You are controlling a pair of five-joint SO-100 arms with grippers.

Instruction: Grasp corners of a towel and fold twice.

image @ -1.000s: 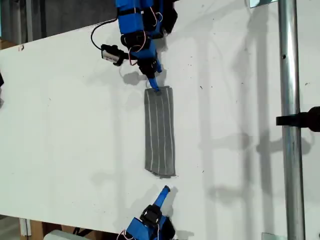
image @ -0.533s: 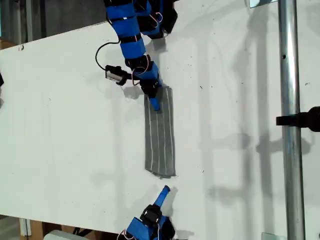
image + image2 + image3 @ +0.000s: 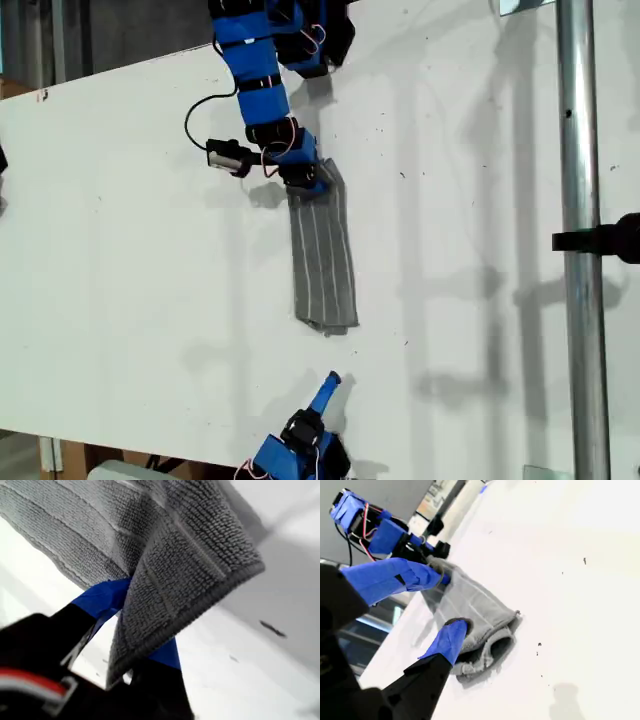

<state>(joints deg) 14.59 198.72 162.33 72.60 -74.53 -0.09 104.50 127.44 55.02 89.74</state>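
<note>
The towel (image 3: 325, 260) is a grey cloth with thin white stripes, lying as a long narrow strip on the white table (image 3: 130, 250). My first gripper (image 3: 318, 185) is shut on the strip's far end, at a corner. In the first wrist view that end of the towel (image 3: 190, 565) hangs folded over between the blue fingers (image 3: 102, 599) of my first gripper (image 3: 135, 625), raised off the table. My second gripper (image 3: 332, 380) stands open a short way off the strip's near end, touching nothing. The second wrist view shows the gripper (image 3: 450, 602) with the bunched near end of the towel (image 3: 475, 610) beyond its fingertips.
A vertical metal pole (image 3: 580, 240) with a black clamp (image 3: 605, 240) stands at the exterior view's right. The first arm's wrist camera (image 3: 225, 156) and its cable stick out beside the gripper. The table's edge runs along the exterior view's upper left.
My first gripper has come down onto the strip's far end, shut on it and drawn it up. The near end slid a little toward the first arm. The second arm has not moved.
</note>
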